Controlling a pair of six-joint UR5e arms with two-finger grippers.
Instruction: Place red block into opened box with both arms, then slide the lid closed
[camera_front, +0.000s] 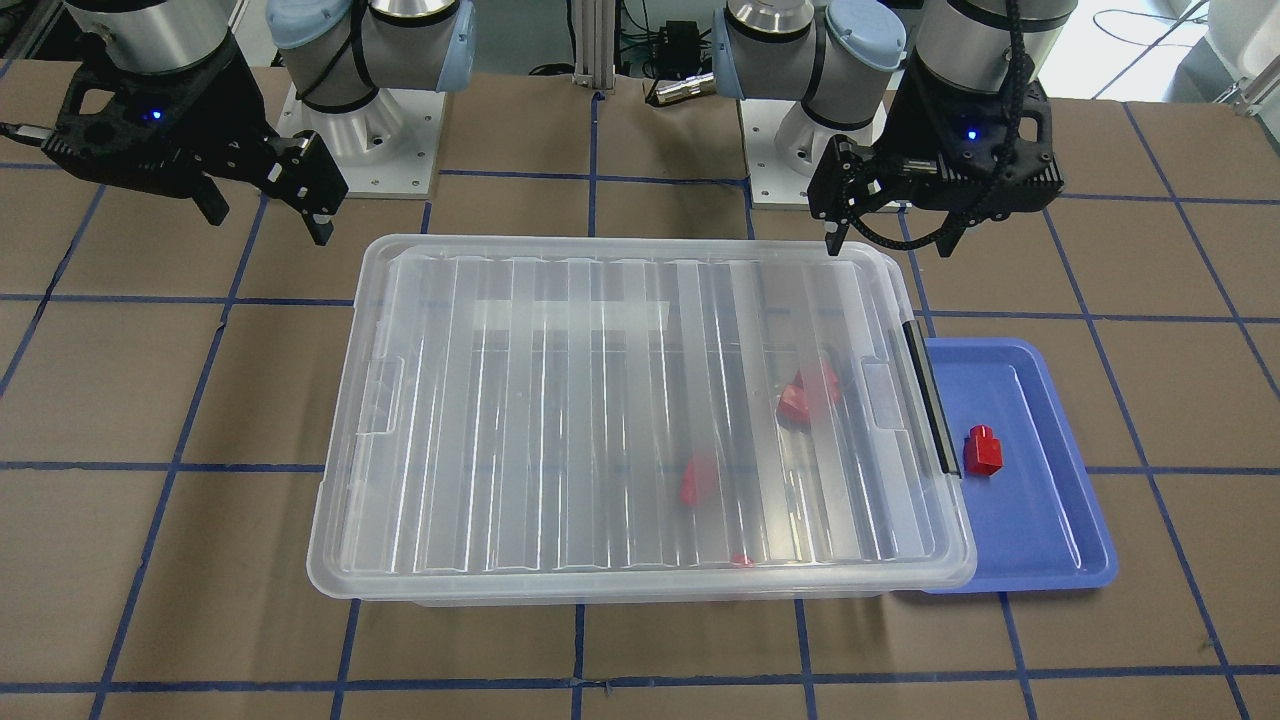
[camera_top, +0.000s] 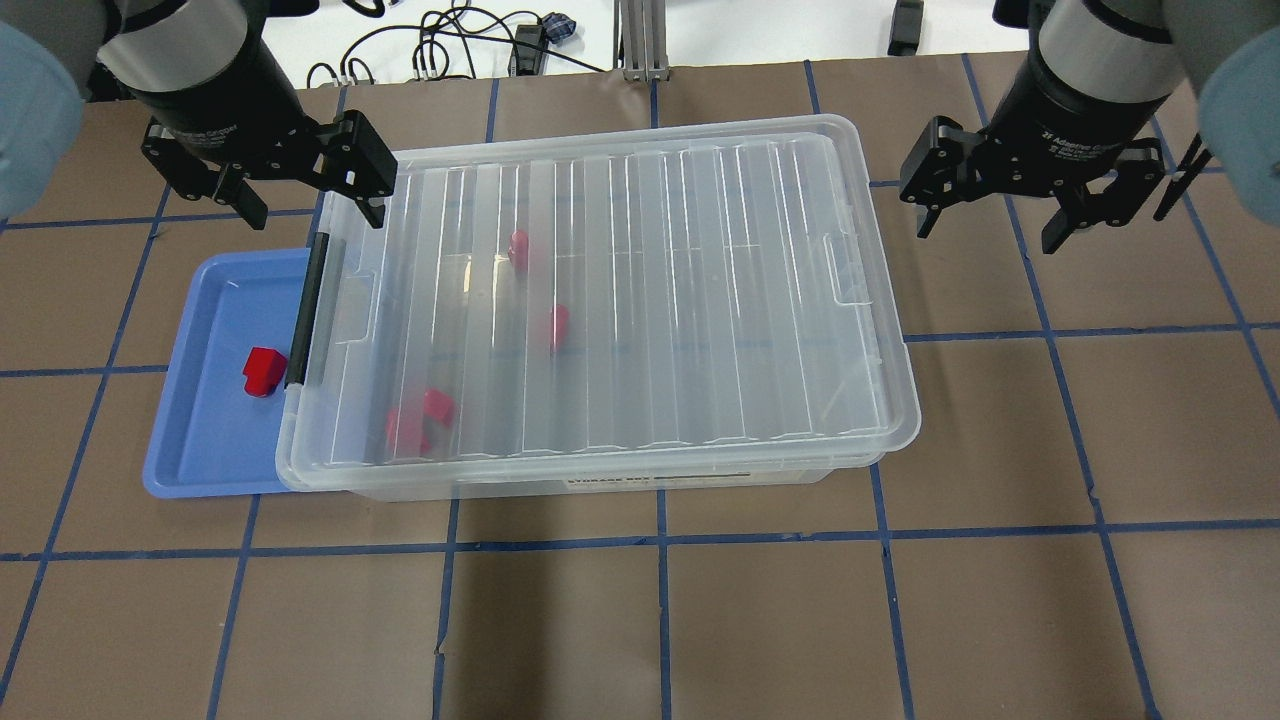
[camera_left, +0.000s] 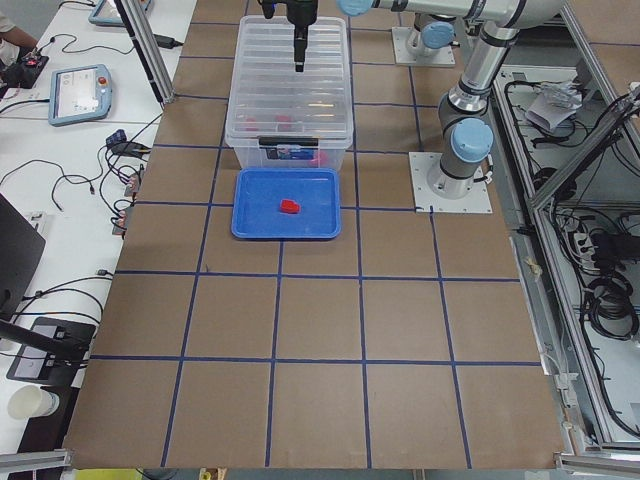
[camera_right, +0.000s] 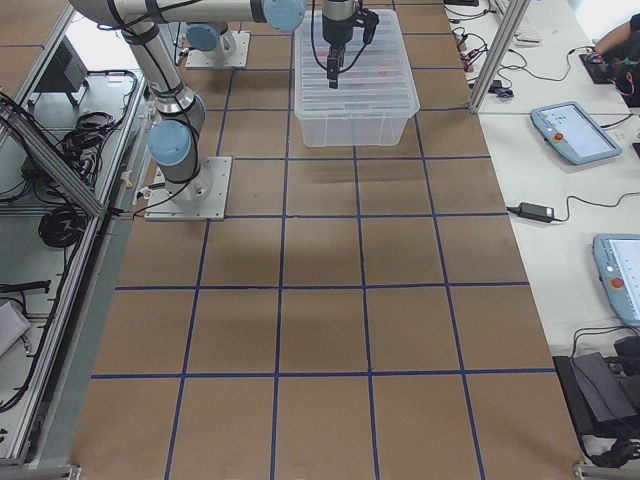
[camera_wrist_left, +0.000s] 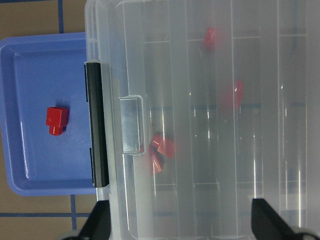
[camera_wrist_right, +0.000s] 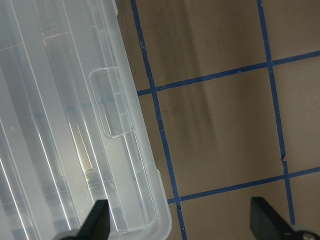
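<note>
Lid (camera_front: 600, 420) tops box (camera_top: 500, 485); red block (camera_front: 982, 450) in tray (camera_front: 1040, 520); left end effector (camera_top: 316, 212), right end effector (camera_top: 988, 230) gape.

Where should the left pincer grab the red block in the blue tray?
Grip the red block on its wide cube body, not the narrow stub, coming straight down from above. It lies flat and alone on the blue tray, apart from the black bar, and its flat parallel sides suit the open left pincer.

Clear lid (camera_top: 620, 300) over box (camera_top: 700, 479), red block (camera_top: 263, 370) in blue tray (camera_top: 200, 440)
</note>
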